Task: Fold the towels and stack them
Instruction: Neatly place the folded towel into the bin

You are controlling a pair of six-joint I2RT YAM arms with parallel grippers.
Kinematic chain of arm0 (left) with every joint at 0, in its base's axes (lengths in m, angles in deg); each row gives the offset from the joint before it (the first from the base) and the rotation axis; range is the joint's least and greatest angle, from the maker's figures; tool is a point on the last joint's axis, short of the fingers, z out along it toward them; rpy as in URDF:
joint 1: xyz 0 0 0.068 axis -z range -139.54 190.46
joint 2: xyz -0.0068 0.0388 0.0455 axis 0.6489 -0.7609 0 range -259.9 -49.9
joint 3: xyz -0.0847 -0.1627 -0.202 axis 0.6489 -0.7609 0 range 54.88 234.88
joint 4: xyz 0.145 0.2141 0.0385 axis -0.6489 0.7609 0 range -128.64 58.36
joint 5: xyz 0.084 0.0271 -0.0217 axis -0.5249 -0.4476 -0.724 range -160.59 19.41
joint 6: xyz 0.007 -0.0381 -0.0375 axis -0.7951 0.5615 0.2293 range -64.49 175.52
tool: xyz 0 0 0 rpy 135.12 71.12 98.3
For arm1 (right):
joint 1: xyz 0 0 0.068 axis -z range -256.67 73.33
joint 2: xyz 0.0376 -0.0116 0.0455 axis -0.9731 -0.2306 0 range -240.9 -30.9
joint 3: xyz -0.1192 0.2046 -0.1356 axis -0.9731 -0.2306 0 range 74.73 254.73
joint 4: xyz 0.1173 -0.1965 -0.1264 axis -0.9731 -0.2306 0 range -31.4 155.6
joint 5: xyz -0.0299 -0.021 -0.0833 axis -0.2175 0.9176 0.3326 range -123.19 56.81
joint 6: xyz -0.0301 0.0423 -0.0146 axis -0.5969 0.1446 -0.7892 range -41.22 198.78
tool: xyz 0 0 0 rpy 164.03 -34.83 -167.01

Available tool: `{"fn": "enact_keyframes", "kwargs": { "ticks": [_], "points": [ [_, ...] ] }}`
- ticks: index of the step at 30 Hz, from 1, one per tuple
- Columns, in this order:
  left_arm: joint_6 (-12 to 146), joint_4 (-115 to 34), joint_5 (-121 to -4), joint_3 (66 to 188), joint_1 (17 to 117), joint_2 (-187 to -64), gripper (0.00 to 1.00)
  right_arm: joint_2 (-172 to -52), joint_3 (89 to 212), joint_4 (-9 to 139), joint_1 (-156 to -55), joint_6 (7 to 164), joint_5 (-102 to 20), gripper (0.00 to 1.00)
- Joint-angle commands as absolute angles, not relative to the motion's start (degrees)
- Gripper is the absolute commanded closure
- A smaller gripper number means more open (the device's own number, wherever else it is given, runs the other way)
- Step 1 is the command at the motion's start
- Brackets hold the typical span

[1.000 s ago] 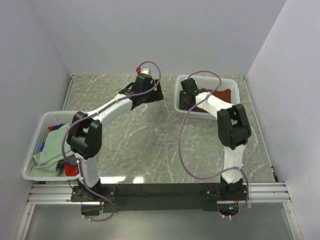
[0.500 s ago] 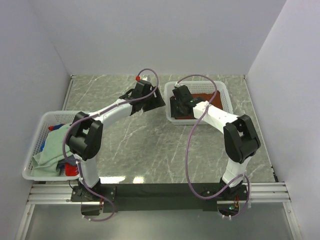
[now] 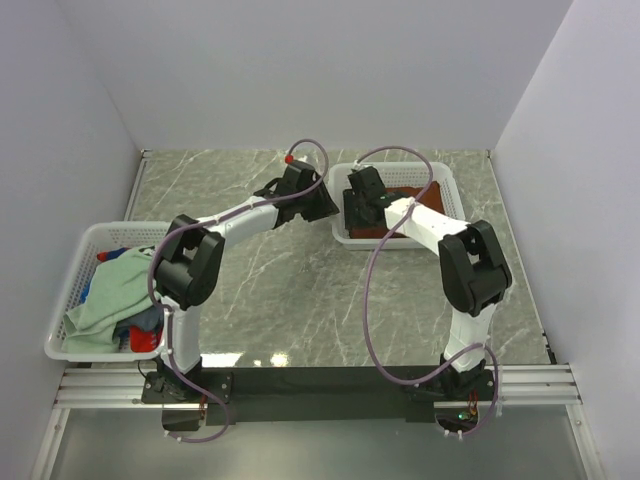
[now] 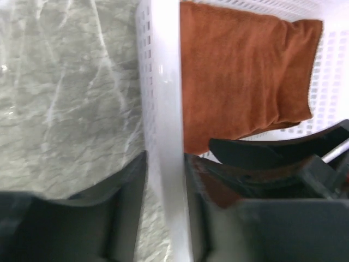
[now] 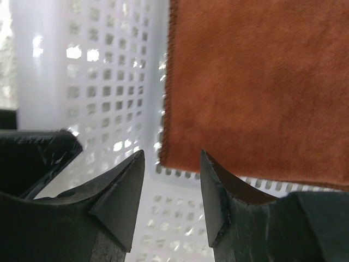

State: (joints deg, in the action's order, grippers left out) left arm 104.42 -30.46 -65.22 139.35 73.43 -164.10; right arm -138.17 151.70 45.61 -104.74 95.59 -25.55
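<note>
Rust-brown towel [image 4: 240,76]: one, lying flat in right basket [image 4: 163,65], upper centre-right of top view. Right gripper [image 5: 172,164] inside same basket, above towel's edge, jaws apart, gripping nothing. Left arm stretched toward upper centre. Left gripper [image 4: 163,164] straddles basket's wall, clamped on it. Baskets: two. Left basket [image 3: 110,227], left edge of frame: mint-green towel [image 3: 105,295] atop blue, red cloths, count unclear.

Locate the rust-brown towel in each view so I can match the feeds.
Top external: rust-brown towel upper right of centre, in the white basket, partly under the right arm.
Left wrist: upper right, beyond the basket wall.
Right wrist: upper right, filling that corner.
Shared landmark: the white basket's perforated wall.
</note>
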Motion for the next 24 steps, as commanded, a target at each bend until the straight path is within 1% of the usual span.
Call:
{"fn": "enact_keyframes", "kwargs": {
  "ticks": [1,2,3,5,6,7,15,24],
  "points": [
    [105.17,-33.63,-62.86,141.80,73.77,-165.13,0.65,-139.09,155.06,48.72,-103.74,94.86,-26.24,0.48],
    [105.26,-33.72,-62.50,141.80,73.85,-165.39,0.69,-139.36,155.32,48.73,-103.74,94.77,-26.51,0.48],
    [105.35,-33.98,-62.15,141.72,73.86,-165.39,0.80,-139.97,155.94,48.64,-103.74,94.60,-26.77,0.48],
    [105.61,-34.60,-61.54,141.37,73.86,-165.13,0.88,-140.85,156.73,48.11,-103.83,94.25,-27.39,0.48],
    [105.70,-34.77,-61.27,141.02,73.86,-165.04,0.96,-141.98,157.52,47.85,-103.83,94.16,-27.39,0.48],
    [105.79,-34.95,-61.01,140.93,73.86,-164.95,0.98,-142.52,157.87,47.59,-103.74,94.16,-27.22,0.48],
    [106.58,-35.30,-60.04,140.48,73.86,-164.60,0.99,-148.49,161.47,44.69,-103.83,94.95,-24.23,0.47],
    [106.84,-35.22,-60.39,139.78,74.03,-163.55,0.99,-151.48,162.27,41.52,-103.91,96.88,-18.34,0.48]
  ]
}}
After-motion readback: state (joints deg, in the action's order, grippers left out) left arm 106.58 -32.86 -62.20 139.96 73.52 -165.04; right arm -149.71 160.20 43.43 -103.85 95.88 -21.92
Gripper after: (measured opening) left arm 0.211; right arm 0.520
